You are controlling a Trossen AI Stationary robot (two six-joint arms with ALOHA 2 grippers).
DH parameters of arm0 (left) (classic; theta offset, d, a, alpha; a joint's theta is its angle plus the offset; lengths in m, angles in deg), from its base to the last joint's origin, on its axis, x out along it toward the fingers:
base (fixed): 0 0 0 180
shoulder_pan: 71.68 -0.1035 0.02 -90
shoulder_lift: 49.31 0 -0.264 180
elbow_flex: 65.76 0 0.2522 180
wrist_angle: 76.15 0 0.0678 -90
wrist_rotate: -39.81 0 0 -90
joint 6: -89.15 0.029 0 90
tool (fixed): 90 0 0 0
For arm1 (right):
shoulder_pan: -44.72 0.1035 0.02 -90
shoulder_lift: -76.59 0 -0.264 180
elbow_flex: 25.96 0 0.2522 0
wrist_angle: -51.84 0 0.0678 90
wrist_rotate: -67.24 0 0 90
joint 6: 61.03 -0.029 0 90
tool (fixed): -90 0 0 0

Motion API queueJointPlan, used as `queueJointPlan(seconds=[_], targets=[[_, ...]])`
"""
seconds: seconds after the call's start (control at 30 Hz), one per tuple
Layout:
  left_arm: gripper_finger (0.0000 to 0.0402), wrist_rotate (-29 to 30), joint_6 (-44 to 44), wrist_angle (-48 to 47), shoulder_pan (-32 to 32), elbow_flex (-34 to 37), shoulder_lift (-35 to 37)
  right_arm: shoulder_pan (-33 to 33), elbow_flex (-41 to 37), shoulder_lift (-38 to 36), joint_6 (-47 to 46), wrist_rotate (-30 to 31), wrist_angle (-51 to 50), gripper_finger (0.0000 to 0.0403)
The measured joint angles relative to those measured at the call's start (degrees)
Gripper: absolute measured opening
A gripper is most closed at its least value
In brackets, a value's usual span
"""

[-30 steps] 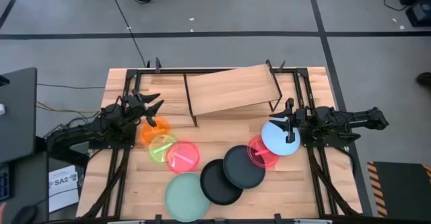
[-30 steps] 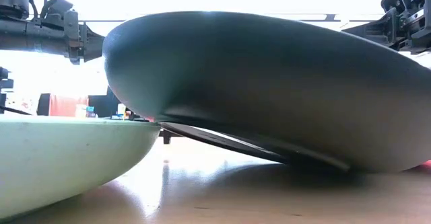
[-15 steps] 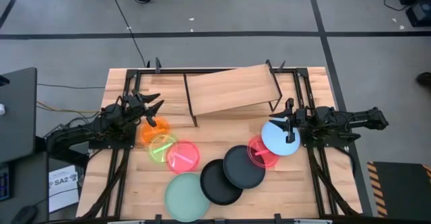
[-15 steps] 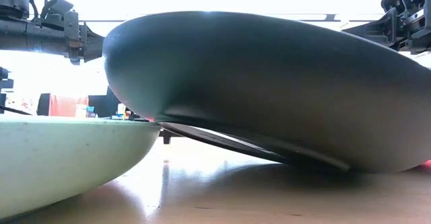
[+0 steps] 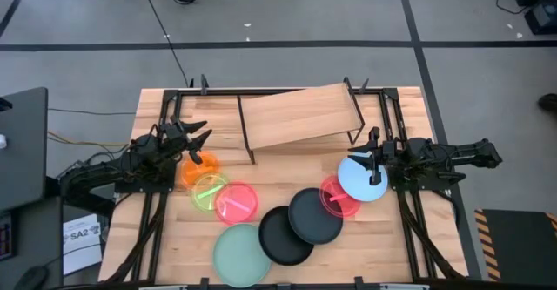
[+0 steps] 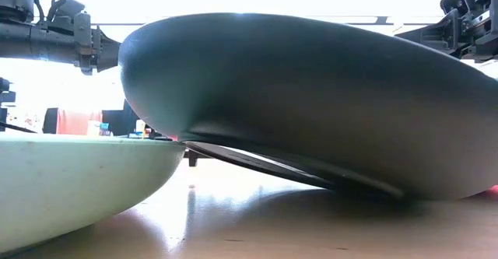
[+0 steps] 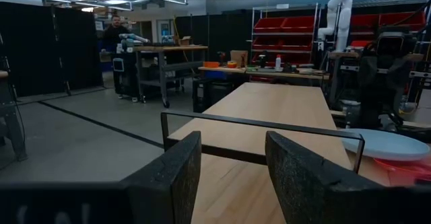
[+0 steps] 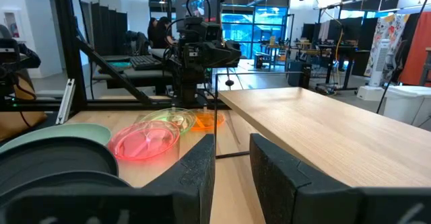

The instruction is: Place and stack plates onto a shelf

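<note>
On the right side of the counter (image 5: 157, 238), the right hand (image 5: 370, 162) sits over the light-blue plate (image 5: 359, 181), its fingers partly closed, but I cannot tell if they really grip the rim. From this hand the shelf (image 5: 296, 116) lies just beside, toward the far middle of the counter, its long axis running left to right, and it carries no plate yet. Near the orange plate (image 5: 190, 170), the left hand (image 5: 198, 137) waits partly open and empty, about equally near the shelf.
</note>
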Motion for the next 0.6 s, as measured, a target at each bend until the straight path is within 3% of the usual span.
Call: queueJointPlan(seconds=[0.6], targets=[[0.0172,0.02,0.02,0.00,0.01,0.00,0.00,0.01,0.00,0.00,0.00,0.00,0.44,0.0100]])
